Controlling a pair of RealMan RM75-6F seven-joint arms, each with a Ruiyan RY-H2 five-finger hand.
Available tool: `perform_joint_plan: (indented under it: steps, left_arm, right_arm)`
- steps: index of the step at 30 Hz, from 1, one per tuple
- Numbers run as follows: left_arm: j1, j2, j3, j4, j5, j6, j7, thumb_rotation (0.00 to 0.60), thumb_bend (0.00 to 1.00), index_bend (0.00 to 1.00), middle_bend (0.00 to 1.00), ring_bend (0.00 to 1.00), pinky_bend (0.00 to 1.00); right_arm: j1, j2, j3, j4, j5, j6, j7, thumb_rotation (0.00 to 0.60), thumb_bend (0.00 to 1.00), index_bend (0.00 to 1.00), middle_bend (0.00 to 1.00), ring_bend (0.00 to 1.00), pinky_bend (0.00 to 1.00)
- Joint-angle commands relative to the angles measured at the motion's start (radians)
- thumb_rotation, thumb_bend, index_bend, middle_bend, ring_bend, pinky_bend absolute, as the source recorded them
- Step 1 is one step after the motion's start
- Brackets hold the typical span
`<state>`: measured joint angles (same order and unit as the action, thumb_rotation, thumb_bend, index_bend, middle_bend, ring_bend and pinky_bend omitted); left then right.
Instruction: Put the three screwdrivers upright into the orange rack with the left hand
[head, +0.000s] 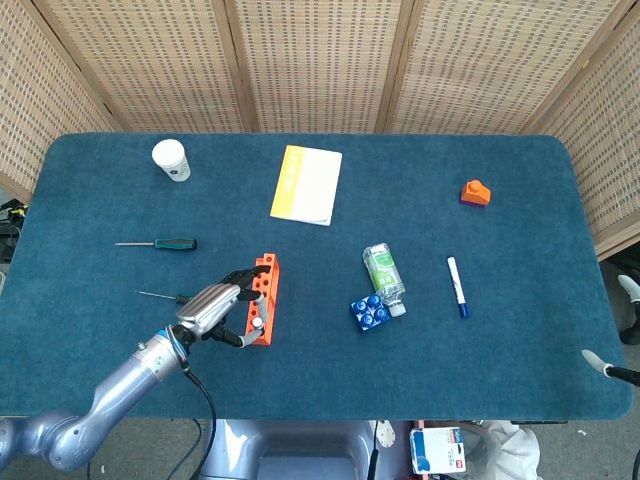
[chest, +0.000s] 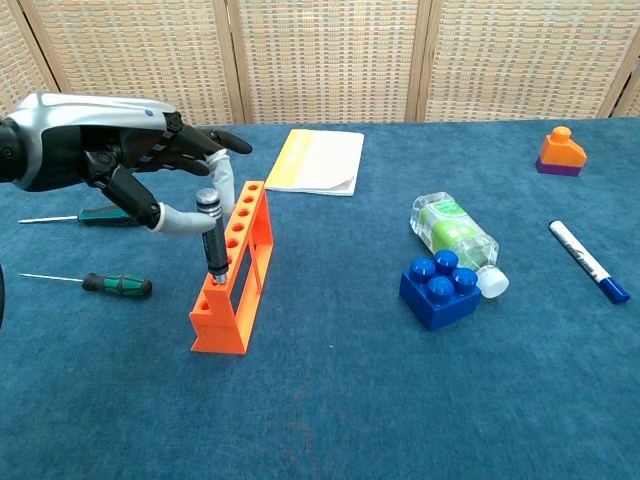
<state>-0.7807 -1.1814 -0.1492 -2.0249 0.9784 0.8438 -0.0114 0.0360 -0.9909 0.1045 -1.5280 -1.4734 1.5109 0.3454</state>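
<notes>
On the blue surface (head: 520, 350) in the head view, the left hand (head: 215, 308) sat at the near end of the orange rack (head: 263, 296), its fingers closed round a black-handled screwdriver (head: 256, 322) standing in the rack. A second screwdriver (head: 160, 243) lay flat to the far left, well apart from the rack. Only the thin shaft of a third screwdriver (head: 155, 295) showed just beside the hand. Elsewhere lay a white cup (head: 171, 160), a yellow notebook (head: 306, 185), a clear bottle (head: 384, 277) touching a blue brick (head: 370, 313), a marker (head: 457, 287) and an orange block (head: 476, 192). The right hand was barely visible at the right edge; its state could not be told.

In the chest view, the left hand (chest: 130, 165) pinched the top of the black-handled screwdriver (chest: 212, 235) between thumb and a finger, the other fingers spread. The tool stood nearly upright with its tip in a hole near the front end of the rack (chest: 236, 268). The third screwdriver (chest: 100, 283), green-handled, lay flat on the surface (chest: 330, 410) left of the rack. The second screwdriver (chest: 80, 215) lay further back, partly hidden by the hand. The notebook (chest: 317, 161) lay behind the rack; the bottle (chest: 452, 230), brick (chest: 440, 290), marker (chest: 588, 261) and block (chest: 559, 151) were to the right.
</notes>
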Motion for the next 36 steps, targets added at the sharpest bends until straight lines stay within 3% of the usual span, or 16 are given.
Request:
perform_joint_plan:
  steps: [1,36]
  left_arm:
    - [-0.002,-0.002,-0.001,0.002,-0.003,-0.002,0.001,0.600,0.47,0.65,0.00,0.00,0.00]
    - [-0.014,-0.012,0.008,0.021,-0.041,-0.009,0.029,0.600,0.47,0.65,0.00,0.00,0.00]
  right_arm:
    - [0.000,0.000,0.000,0.001,0.000,-0.001,0.001,0.600,0.00,0.00,0.00,0.00,0.00]
    - [0.002,0.001,-0.001,0.002,0.001,-0.007,0.007,0.600,0.00,0.00,0.00,0.00,0.00]
